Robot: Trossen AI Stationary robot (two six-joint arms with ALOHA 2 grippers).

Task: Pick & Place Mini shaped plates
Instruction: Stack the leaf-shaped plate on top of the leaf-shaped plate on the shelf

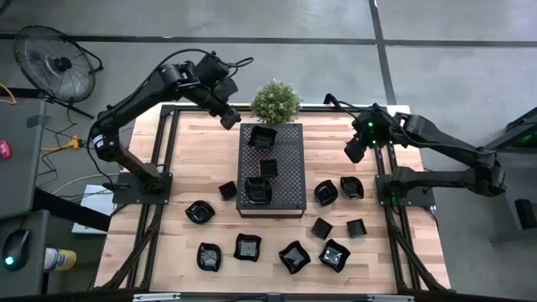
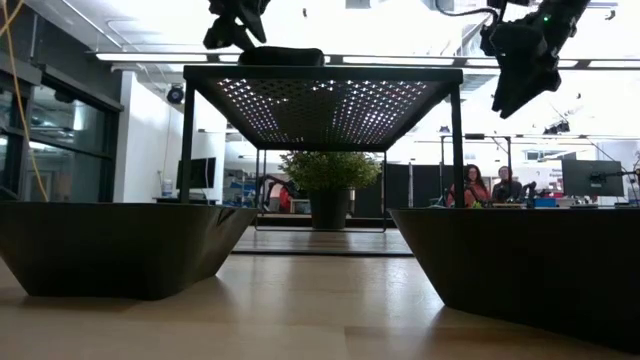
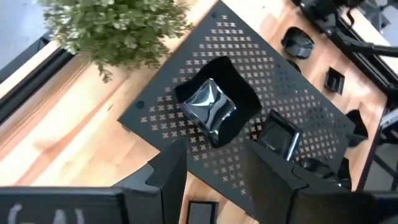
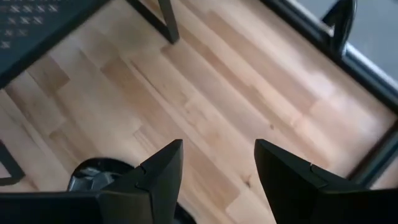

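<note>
A black perforated tray [image 1: 289, 180] stands on legs at mid-table and carries three mini shaped plates: a wavy one [image 1: 263, 136] at its far end, a square one [image 1: 268, 168] and another [image 1: 257, 190] nearer. Several more plates lie on the wood around it, such as those at the near left [image 1: 200, 211] and near right [image 1: 334, 255]. My left gripper [image 1: 228, 117] hangs open and empty above the tray's far left corner; its wrist view shows the wavy plate [image 3: 214, 106] ahead of the gripper [image 3: 211, 180]. My right gripper [image 1: 355, 151] hovers open above bare wood right of the tray.
A potted plant [image 1: 275, 101] stands just beyond the tray's far edge, close to my left gripper. Two plates [image 1: 325, 192] [image 1: 351, 187] lie just nearward of my right gripper; the round one shows in its wrist view [image 4: 93, 175]. Black frame rails [image 1: 168, 159] border the table.
</note>
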